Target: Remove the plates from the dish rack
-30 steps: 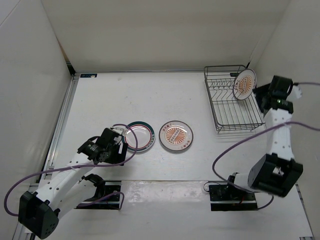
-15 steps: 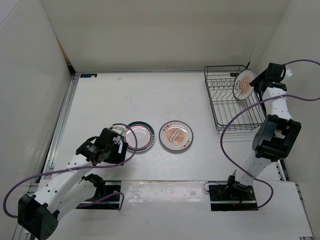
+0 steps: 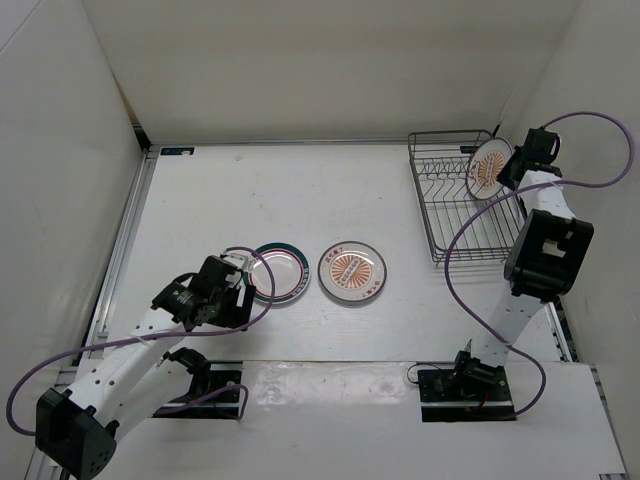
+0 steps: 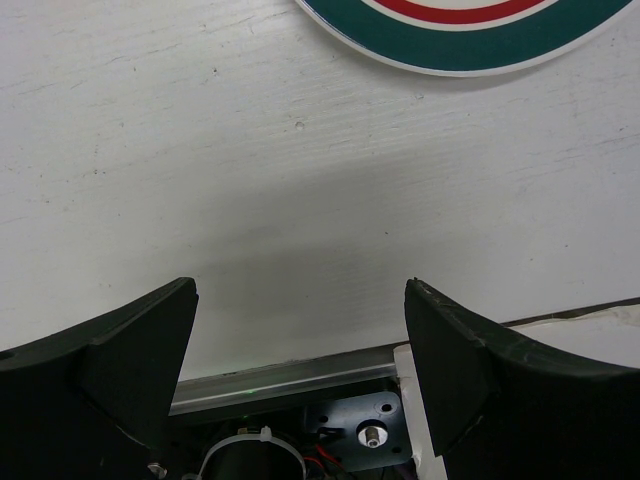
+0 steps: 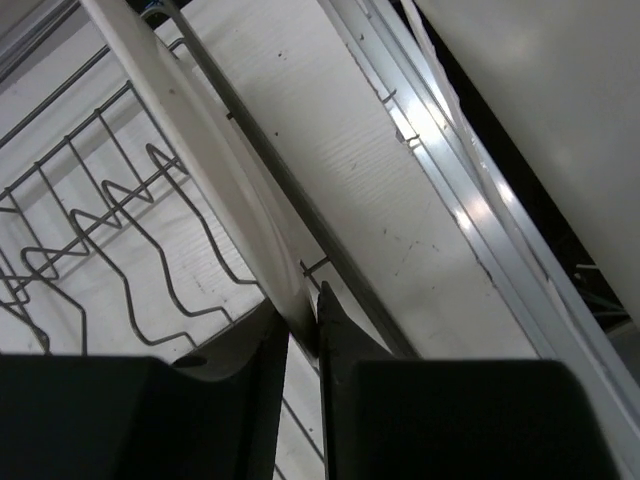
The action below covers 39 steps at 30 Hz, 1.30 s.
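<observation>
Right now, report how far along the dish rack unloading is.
Done: the teal-ringed plate and one sunburst plate lie flat on the table, out of the dish rack. In hand: the right gripper is shut on the rim of the second sunburst plate, which stands in the rack. Remaining: lifting that plate out and setting it down. The left gripper is open and empty beside the teal-ringed plate.

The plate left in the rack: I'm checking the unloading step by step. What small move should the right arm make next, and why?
Probably lift it straight up. The right fingers look closed on the rim of the sunburst plate, which stands on edge in the dish rack among its upright prongs, so a sideways pull might snag.
</observation>
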Each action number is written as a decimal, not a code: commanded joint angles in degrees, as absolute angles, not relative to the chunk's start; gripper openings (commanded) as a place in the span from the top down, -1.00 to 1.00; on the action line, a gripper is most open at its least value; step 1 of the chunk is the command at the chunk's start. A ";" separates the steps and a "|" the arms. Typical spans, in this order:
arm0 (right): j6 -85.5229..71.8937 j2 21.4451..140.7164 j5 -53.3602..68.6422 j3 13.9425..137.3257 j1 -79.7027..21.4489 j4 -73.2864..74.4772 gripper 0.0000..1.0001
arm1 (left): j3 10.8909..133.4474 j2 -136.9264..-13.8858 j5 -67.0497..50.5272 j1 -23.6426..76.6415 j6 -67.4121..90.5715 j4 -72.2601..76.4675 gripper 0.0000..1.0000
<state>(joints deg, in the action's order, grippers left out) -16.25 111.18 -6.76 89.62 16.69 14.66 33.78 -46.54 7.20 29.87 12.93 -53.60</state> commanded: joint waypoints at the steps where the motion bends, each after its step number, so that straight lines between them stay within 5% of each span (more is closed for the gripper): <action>1: -14.76 112.93 -4.40 93.25 16.61 11.95 0.65 | 35.77 -46.32 6.42 30.06 12.57 -53.70 -0.92; 7: -13.80 114.00 -3.69 96.06 16.17 12.83 0.65 | 35.95 -46.93 6.15 29.88 12.57 -53.61 -0.92; 17: -10.29 111.36 -6.06 95.54 15.74 13.45 0.98 | 35.77 -47.02 5.80 29.97 12.39 -53.70 -0.92; 39: -0.26 100.30 -18.97 94.93 13.10 15.12 1.00 | 35.86 -46.14 6.24 29.97 12.48 -53.52 -0.92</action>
<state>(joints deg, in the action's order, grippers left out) -2.68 106.21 -14.85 95.66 13.67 19.07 33.82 -47.11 6.57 29.87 12.91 -53.58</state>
